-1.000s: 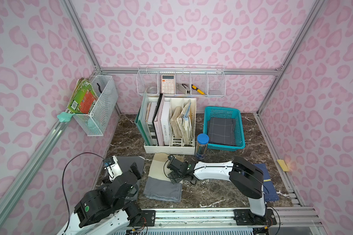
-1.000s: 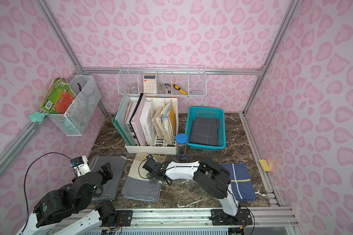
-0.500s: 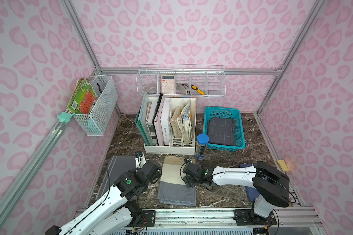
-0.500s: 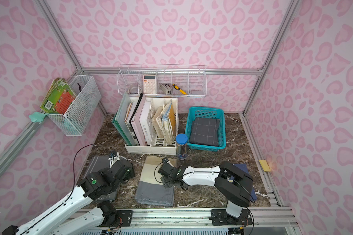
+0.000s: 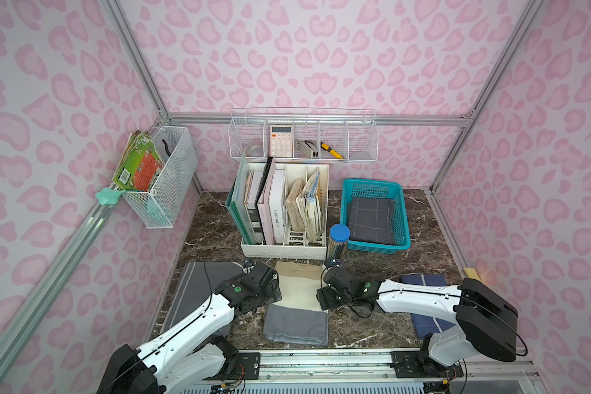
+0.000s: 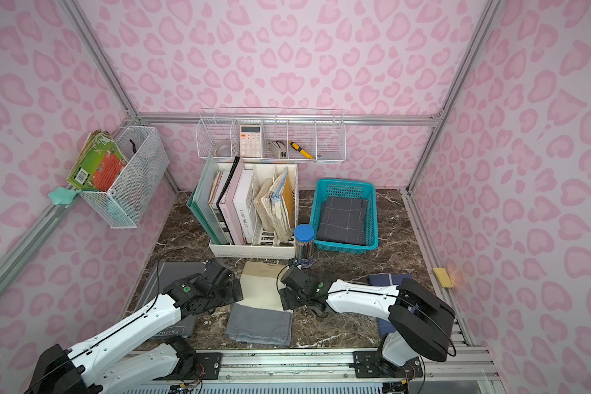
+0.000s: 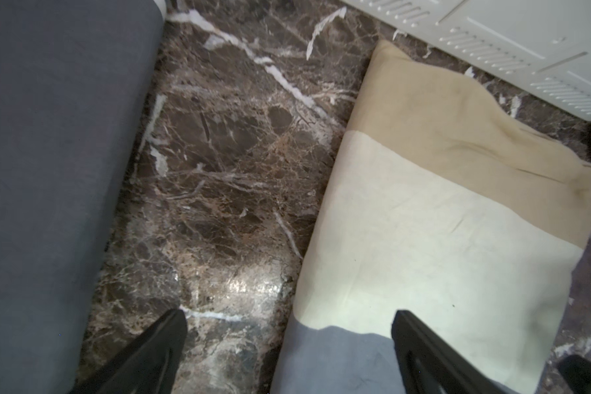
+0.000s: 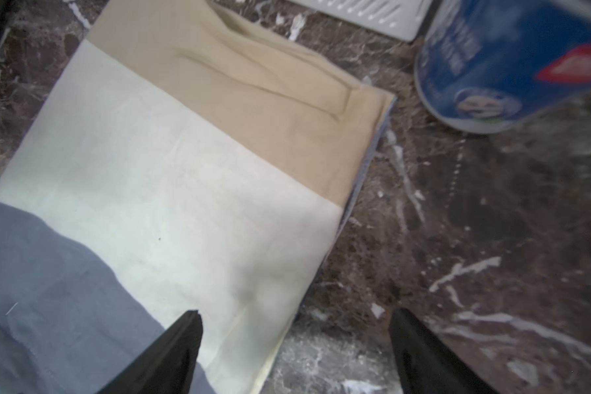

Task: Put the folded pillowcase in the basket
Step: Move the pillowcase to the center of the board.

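basket (image 5: 372, 187): grey checked cloth (image 5: 369, 220) inside | file organizer (image 5: 284, 251): books (image 5: 276, 211) upright

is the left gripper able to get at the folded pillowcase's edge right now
Probably yes: the left gripper is open over the edge of the folded pillowcase; nothing lies between.

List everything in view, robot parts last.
folded pillowcase: 1, tan, cream and grey, front centre
basket: 1, teal, back right
checked cloth: 1, dark grey, inside basket
flat cloth: 1, dark grey, front left
folded cloth: 1, navy, front right
file organiser: 1, white, back centre
canister: 1, blue lid, between organiser and basket
wire baskets: 2, white, on walls
left gripper: 1, black, open, over pillowcase's left edge
right gripper: 1, black, open, over pillowcase's right edge
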Motion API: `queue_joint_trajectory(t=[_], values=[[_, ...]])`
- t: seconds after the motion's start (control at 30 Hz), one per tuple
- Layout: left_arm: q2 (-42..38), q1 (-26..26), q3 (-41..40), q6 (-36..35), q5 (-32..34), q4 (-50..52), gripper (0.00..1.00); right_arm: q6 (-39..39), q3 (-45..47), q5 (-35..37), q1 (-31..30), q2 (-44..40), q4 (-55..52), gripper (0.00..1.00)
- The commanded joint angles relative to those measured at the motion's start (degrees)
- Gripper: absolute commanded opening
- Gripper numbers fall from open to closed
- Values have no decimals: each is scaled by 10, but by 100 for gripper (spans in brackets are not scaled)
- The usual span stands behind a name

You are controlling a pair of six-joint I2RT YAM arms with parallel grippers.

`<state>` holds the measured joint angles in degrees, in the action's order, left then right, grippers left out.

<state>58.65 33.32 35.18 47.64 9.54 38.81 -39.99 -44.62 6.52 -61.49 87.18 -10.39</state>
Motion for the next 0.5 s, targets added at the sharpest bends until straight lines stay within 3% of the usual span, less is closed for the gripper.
queue_joint_trajectory(t=[0.0, 0.23, 0.47], values=[[18, -14, -2, -9, -56, -25, 99, -35, 4, -46, 1, 17, 43, 87], [49, -38, -12, -16, -85, -42, 96, -53, 6, -43, 4, 36, 38, 78], [59, -50, -20, -16, -98, -49, 97, -42, 27, -12, 11, 29, 9, 52]])
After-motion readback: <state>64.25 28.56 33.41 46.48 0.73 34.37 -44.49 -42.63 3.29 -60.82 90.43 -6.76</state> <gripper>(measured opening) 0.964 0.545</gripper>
